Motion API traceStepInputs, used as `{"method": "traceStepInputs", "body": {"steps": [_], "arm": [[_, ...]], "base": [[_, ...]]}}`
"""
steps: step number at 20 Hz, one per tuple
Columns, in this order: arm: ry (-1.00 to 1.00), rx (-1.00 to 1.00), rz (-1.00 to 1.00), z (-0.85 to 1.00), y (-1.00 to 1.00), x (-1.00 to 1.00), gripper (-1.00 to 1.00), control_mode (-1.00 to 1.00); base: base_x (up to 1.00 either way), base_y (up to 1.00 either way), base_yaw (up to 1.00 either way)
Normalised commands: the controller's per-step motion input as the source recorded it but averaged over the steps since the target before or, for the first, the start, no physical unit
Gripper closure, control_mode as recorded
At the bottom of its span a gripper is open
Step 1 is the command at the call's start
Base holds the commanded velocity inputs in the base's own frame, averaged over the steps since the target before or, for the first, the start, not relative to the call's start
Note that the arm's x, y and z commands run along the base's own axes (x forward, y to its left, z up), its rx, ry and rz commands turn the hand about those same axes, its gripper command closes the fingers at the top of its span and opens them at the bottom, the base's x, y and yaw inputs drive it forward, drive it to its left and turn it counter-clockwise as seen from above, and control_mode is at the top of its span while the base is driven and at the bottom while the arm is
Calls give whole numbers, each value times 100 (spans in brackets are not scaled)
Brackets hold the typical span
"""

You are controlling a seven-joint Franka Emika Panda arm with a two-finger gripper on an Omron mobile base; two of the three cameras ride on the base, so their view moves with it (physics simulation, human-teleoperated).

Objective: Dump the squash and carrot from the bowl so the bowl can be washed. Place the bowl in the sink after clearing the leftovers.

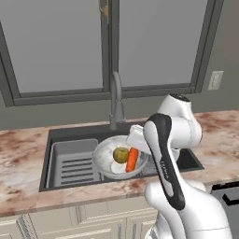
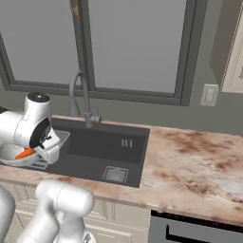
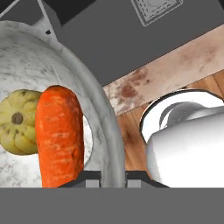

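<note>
The bowl (image 1: pixel 108 158) is up in the air over the dark sink (image 1: pixel 70 137), tipped a little to one side. It is pale grey-white with speckles inside. Two things lie in it, touching each other: the yellow-green squash (image 1: pixel 121 154) and the orange carrot (image 1: pixel 132 159) (the carrot is on the side nearer the arm). In the hand view the carrot (image 3: pixel 60 135) lies partly over the squash (image 3: pixel 18 121), close to the bowl's rim (image 3: pixel 98 113).

The fingers (image 3: pixel 113 177) are clenched on the rim of the bowl, one tip inside and one outside.

Inside the sink on its left side sits a lighter grey slotted basin (image 1: pixel 74 163). A square drain grate (image 2: pixel 115 174) is on the sink floor. The tall grey faucet (image 1: pixel 116 100) stands behind the sink, and the brown marbled table (image 2: pixel 199 161) runs around it.
</note>
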Motion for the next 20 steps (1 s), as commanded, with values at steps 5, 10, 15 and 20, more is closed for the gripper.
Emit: {"method": "traceStepInputs", "body": {"steps": [5, 10, 15, 20], "arm": [[-2, -9, 4, 0, 84, 62, 100, -100], [0, -7, -2, -16, 36, 90, 100, -100], [2, -23, -1, -51, 12, 71, 100, -100], [9, -15, 0, -17, 22, 17, 100, -100]], "base": [[0, 0, 0], [0, 0, 0], [0, 0, 0], [0, 0, 0]]}}
